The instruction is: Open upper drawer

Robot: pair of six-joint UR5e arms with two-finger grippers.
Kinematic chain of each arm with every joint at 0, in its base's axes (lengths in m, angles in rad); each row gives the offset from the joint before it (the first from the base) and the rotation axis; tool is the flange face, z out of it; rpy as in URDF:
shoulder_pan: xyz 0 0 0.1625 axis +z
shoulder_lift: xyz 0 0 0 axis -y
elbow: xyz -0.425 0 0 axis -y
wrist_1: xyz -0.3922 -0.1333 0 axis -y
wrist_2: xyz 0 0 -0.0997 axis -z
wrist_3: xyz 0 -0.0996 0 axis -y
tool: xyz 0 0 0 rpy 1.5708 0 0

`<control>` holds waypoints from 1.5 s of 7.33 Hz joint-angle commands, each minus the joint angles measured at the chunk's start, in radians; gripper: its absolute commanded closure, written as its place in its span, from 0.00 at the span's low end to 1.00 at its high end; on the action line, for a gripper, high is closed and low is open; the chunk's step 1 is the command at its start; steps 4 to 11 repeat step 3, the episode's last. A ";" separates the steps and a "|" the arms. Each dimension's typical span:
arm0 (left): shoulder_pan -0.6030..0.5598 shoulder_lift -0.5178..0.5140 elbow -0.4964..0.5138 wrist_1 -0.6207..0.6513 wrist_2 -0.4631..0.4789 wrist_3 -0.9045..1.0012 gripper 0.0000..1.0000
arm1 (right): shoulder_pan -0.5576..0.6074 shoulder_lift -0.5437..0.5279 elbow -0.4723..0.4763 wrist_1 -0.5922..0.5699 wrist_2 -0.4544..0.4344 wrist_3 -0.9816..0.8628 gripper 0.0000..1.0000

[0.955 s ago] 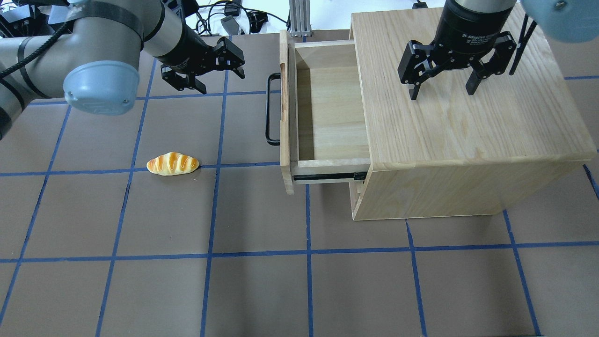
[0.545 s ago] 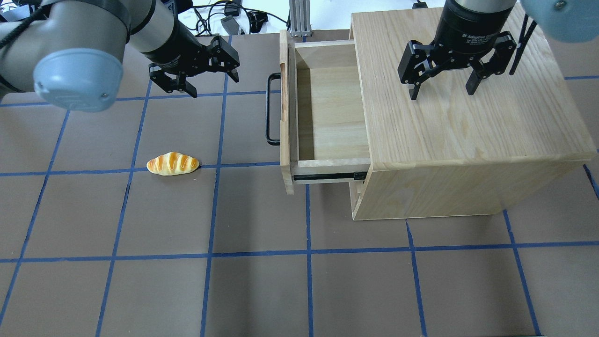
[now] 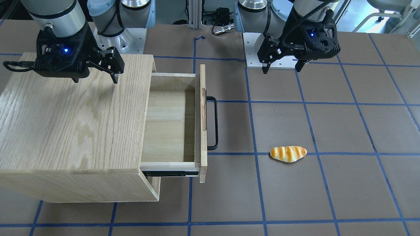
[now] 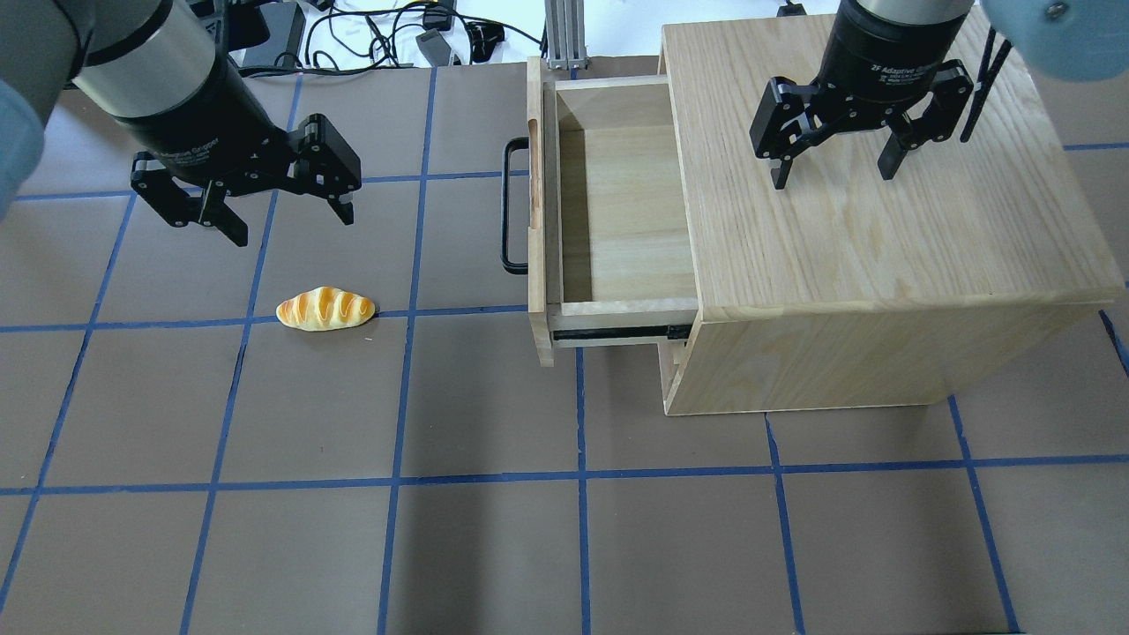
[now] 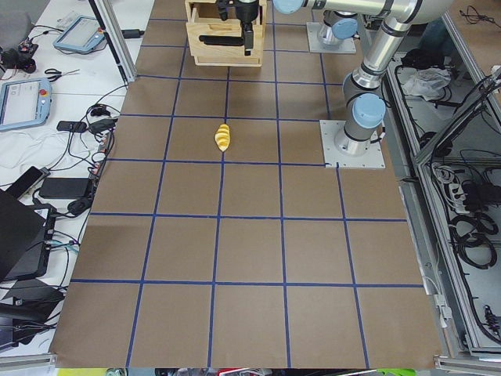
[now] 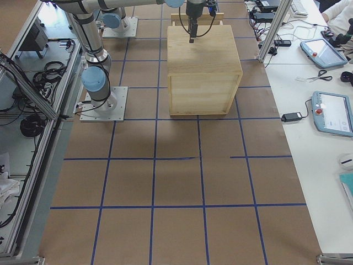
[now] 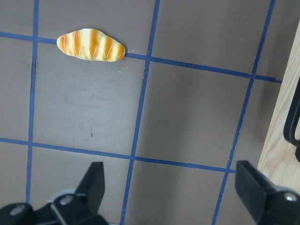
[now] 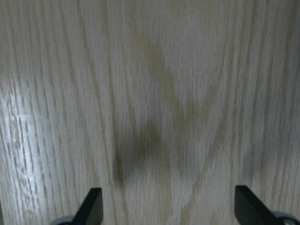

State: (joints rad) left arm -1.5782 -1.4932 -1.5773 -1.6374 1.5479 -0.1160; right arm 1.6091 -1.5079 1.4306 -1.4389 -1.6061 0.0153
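Since the upper drawer (image 4: 617, 212) stands pulled well out of the oak cabinet (image 4: 882, 256), its bare floor showing and its black bar handle (image 4: 504, 207) facing the robot's left, the job looks done to me. The left arm (image 4: 168, 97) hangs its jaws spread wide over the tabletop (image 4: 494, 529), clear of the handle, near a bread roll (image 4: 325, 309). The right arm (image 4: 891, 44) holds its jaws equally spread above the cabinet top, probably just parked out of the way.

We see a toy bread roll (image 4: 325, 310) lying on a blue tape line of the brown counter (image 4: 494, 547), well apart from the oak-grain cabinet (image 4: 882, 238) standing there.
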 commanded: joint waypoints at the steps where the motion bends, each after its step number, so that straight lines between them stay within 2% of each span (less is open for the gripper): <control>1: 0.016 0.004 -0.009 0.001 0.000 0.065 0.00 | 0.000 0.000 0.001 0.000 0.000 0.000 0.00; 11: 0.032 0.002 -0.004 0.002 -0.011 0.072 0.00 | 0.000 0.000 -0.001 0.000 0.000 0.000 0.00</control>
